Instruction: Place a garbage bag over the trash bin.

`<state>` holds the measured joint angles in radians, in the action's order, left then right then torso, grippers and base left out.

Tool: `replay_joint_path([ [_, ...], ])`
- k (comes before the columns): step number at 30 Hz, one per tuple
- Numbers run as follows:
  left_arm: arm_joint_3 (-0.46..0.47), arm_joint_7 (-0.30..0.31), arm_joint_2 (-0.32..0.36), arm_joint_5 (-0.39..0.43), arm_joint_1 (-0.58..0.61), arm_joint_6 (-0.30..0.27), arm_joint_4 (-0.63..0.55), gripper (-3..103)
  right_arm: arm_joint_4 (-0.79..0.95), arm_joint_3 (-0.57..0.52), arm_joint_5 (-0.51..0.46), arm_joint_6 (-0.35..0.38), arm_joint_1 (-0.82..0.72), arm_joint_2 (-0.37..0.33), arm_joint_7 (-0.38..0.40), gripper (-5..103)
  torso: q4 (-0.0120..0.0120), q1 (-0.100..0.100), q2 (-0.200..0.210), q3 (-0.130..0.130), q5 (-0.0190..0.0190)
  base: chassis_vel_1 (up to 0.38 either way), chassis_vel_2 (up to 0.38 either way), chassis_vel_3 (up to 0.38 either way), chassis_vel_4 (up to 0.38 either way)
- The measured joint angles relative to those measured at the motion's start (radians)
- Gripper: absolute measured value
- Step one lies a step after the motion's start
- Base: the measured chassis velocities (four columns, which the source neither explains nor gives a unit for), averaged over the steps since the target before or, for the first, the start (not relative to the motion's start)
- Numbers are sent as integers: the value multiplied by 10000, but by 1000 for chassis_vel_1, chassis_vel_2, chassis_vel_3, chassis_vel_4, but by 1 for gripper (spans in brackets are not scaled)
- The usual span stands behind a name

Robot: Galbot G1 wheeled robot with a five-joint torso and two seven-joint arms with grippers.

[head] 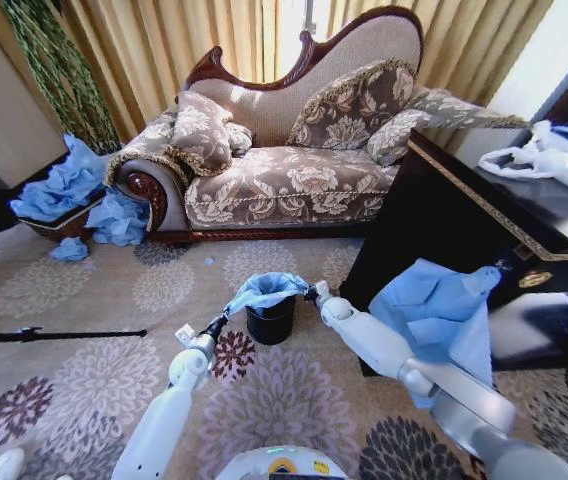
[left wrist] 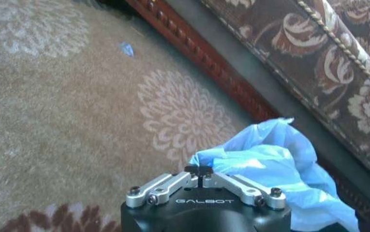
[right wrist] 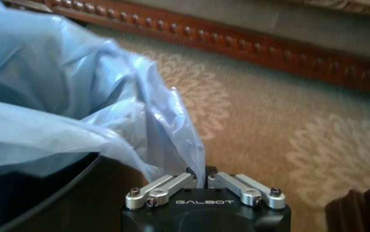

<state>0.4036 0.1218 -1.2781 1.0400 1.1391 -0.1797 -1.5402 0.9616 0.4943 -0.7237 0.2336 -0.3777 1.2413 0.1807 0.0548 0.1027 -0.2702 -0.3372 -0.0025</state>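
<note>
The black trash bin stands on the carpet in front of the sofa. The light-blue garbage bag lies bunched over its mouth, spread from one side to the other. At the bin's left side, my left gripper is shut on the bag's edge. In the left wrist view the gripper pinches the bag. My right gripper is at the bin's right rim, shut on the opposite edge. In the right wrist view the gripper holds the bag just above the bin's rim.
A patterned sofa stands behind the bin. On the right, a dark table carries white plastic bags, and a light-blue plastic sheet hangs off it. More blue plastic is heaped at the left. A black pole lies on the carpet.
</note>
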Motion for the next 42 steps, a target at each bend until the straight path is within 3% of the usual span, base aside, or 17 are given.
replay_joint_path([
  [10,-56,-353,41,-547,379,52,-104,0,834,12,-137,87,-572,-305,389,0,1,0,0,0,0,0,0,0,0],
  [29,-154,-1553,300,-2373,1004,345,117,0,1817,-34,44,120,-1375,-590,993,0,1,1,0,-1,-1,0,0,0,0],
  [38,-145,-1474,267,-2259,1144,325,-212,0,1915,-32,105,113,-1385,-579,1196,0,1,1,0,-1,-2,0,0,0,0],
  [42,-76,-1246,249,-1359,1196,-33,-594,-1,1807,-144,175,73,-1463,-504,1223,0,0,1,0,-1,-1,0,0,0,0],
])
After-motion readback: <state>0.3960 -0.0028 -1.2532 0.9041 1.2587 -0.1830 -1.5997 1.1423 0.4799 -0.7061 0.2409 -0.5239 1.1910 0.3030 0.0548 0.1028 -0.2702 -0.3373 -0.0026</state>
